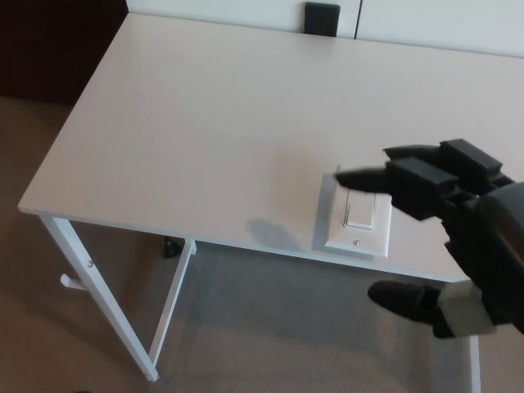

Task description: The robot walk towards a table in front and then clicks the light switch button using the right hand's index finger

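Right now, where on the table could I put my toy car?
Nearly all of the white table is bare, left of and behind the light switch. The front right is crowded: the right hand reaches over the switch.
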